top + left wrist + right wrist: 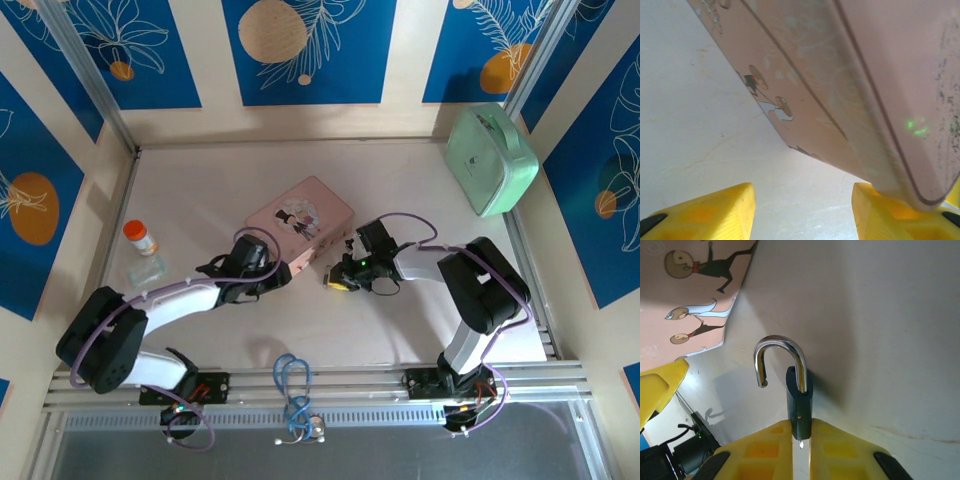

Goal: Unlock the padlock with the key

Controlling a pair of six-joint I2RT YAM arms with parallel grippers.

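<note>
Right hand [801,426]: pressed together on the padlock [799,400], its yellow fingers pinching the lower end of the dark teal body.
Padlock place: just beside the pink tin [685,300], with the pale bench [880,330] behind it; whether it touches the bench cannot be told.
Shackle [780,346]: silvery, pointing away from the hand, one leg in the body, the other end free.
Left hand [802,205]: spread, one finger [890,215] against the tin's corner.
Far right corner: mint-green case [490,160].
</note>
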